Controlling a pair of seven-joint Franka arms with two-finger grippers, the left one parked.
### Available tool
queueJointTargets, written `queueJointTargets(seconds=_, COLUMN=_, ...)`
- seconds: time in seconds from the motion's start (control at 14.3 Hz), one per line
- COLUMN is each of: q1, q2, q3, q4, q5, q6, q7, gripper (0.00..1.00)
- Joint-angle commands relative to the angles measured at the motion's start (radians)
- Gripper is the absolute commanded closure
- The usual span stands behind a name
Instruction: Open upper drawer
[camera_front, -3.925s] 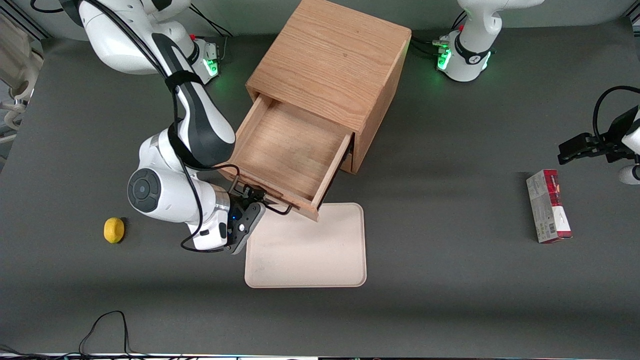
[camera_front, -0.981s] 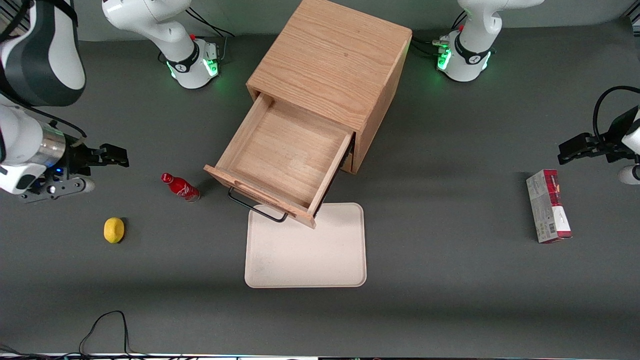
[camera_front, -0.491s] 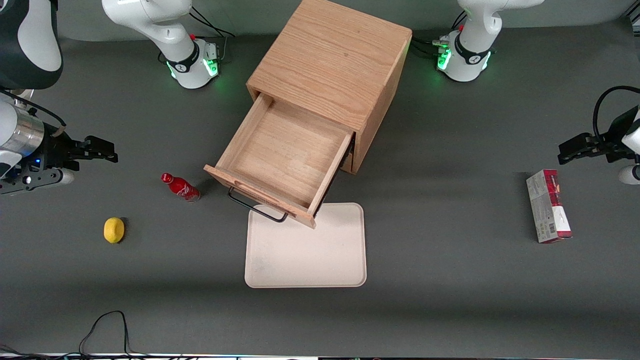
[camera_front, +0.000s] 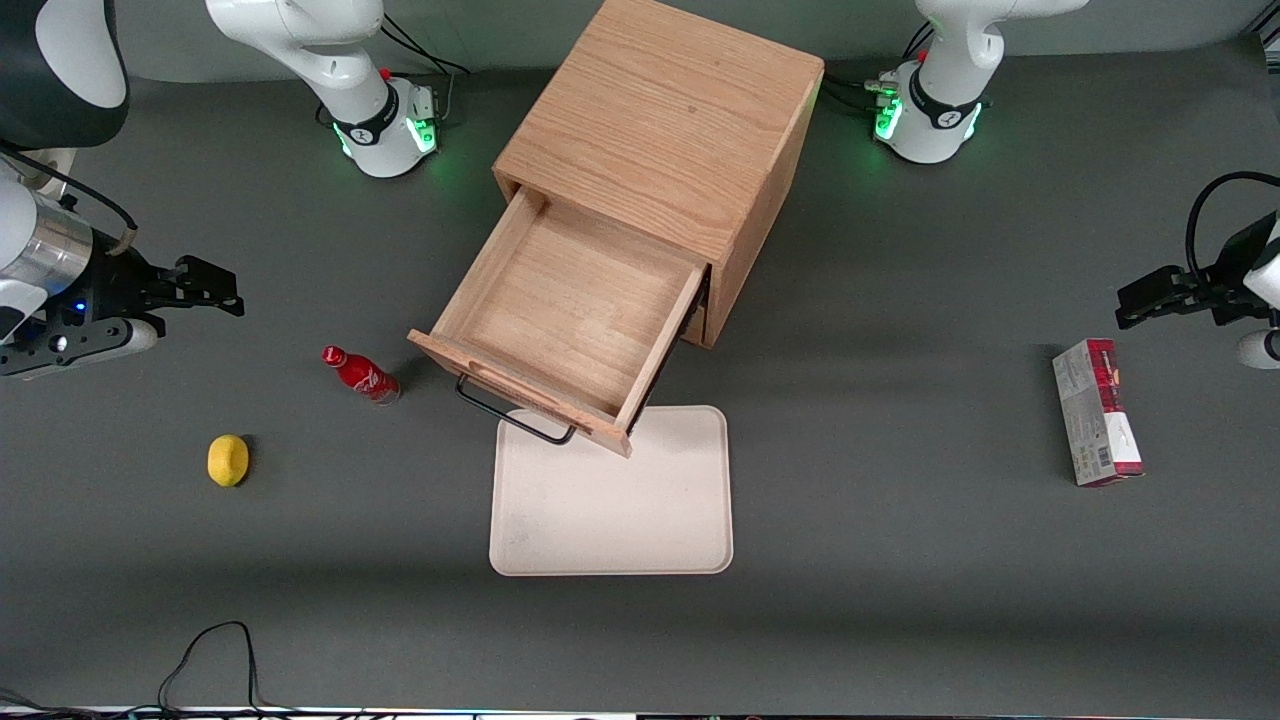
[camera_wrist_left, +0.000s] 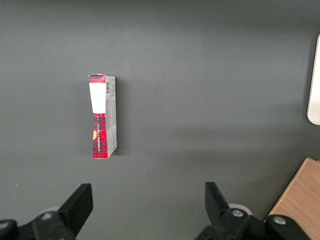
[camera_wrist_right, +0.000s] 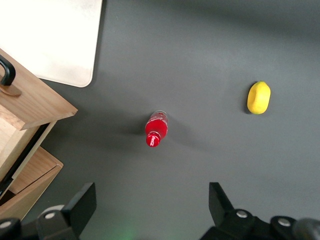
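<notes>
The upper drawer (camera_front: 570, 310) of the cube-shaped wooden cabinet (camera_front: 665, 140) stands pulled far out, its inside empty, its black wire handle (camera_front: 510, 415) over the tray's edge. The drawer's front corner and handle also show in the right wrist view (camera_wrist_right: 30, 97), with the lower drawer (camera_wrist_right: 30, 177) beneath it. My gripper (camera_front: 225, 290) is open and empty, raised well away from the drawer toward the working arm's end of the table, above the bare tabletop. In the right wrist view its fingers (camera_wrist_right: 82, 205) stand wide apart.
A red bottle (camera_front: 360, 373) stands between the gripper and the drawer, also in the right wrist view (camera_wrist_right: 156, 129). A lemon (camera_front: 228, 460) lies nearer the front camera. A beige tray (camera_front: 612, 500) lies in front of the drawer. A red-and-white box (camera_front: 1097, 412) lies toward the parked arm's end.
My gripper has let go of the drawer handle and drawn back and up toward the working arm's end. The drawer has stayed pulled out. The red bottle has come into view.
</notes>
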Motion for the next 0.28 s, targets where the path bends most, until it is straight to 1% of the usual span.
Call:
queueJointTargets(seconds=0.0, q1=0.020, q2=0.002, q3=-0.024, q4=0.019, q5=0.017, q6=-0.012, q7=0.005, gripper=0.00)
queueJointTargets(seconds=0.21, q1=0.009, q2=0.002, q3=-0.024, q4=0.019, q5=0.017, q6=-0.019, q7=0.053, gripper=0.00)
